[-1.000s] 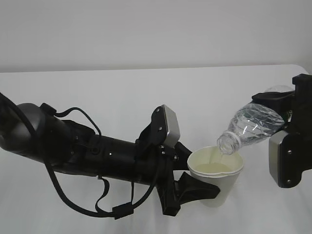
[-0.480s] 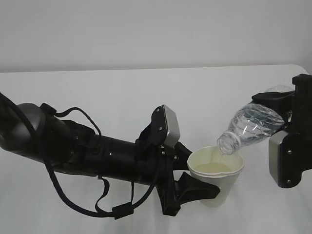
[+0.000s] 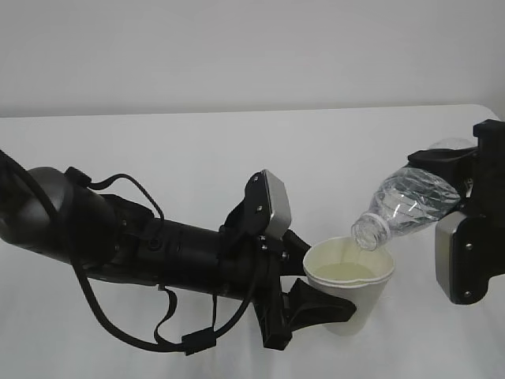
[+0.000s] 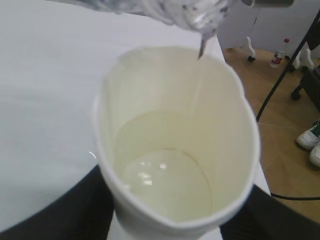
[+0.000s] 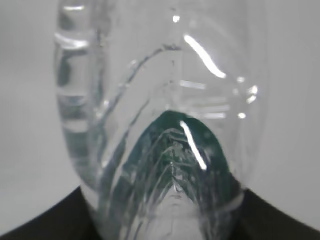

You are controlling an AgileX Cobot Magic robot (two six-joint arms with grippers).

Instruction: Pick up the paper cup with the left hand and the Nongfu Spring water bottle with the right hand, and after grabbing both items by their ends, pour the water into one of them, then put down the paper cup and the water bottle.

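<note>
Nothing is moving between the earlier pictures and this one: both arms, the cup and the bottle are staying in the same places, and the bottle is keeping the same tilt.

Nearest to the camera in the exterior view, the left hand (image 3: 316, 304) is holding the paper cup (image 3: 349, 294) by its lower part, with its black fingers (image 3: 325, 309) pressing on the two sides of the cup wall. The cup is standing upright, a little right of the middle of the white table (image 3: 197, 150); whether its base is touching the table I cannot tell. In the left wrist view the rim is looking squeezed into an oval, and the water (image 4: 167, 182) is lying in the bottom of the cup, with a wet streak running down the inner wall from under the bottle mouth.

Just behind and above the cup, the Nongfu Spring water bottle (image 3: 406, 207) is lying tilted, its open mouth pointing down and left, directly over the far right part of the rim. Its clear body is looking crumpled.

Farther to the right, the right hand (image 3: 465, 189) is gripping the bottle at its bottom end, with its fingers closing on the two sides. In the right wrist view the bottle is filling almost the whole picture, and its dark green label (image 5: 172, 150) is showing through the clear plastic.
</note>
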